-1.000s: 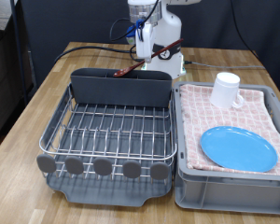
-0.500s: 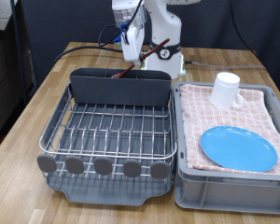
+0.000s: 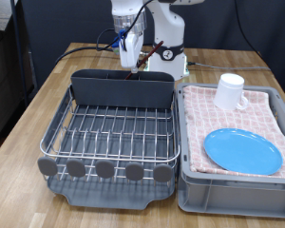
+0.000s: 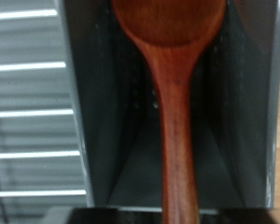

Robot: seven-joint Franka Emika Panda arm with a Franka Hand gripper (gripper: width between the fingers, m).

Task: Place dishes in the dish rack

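- At the upper centre of the exterior view, the gripper [image 3: 133,59] hangs just above the back of the dish rack [image 3: 109,133], over the tall grey utensil caddy [image 3: 122,87].
- Between its jaws, which are closed narrowly on the handle, the gripper holds the reddish-brown wooden spoon [image 3: 150,50], tilted up towards the exterior view's right.
- Seen from the wrist view, the wooden spoon [image 4: 175,103] runs lengthwise over the dark interior of the utensil caddy [image 4: 112,121], bowl end farthest from the camera; silver rack wires [image 4: 33,112] show beside the caddy wall.
- To the exterior view's right of the rack stands a grey bin [image 3: 239,190] lined with a pink checkered cloth [image 3: 268,114].
- On that cloth lies the round light-blue plate [image 3: 242,150], at the frame's lower right.
- Behind the plate, the white mug [image 3: 230,92] stands on the same cloth, apart from the plate.
- All of this rests on a wooden table [image 3: 33,133].
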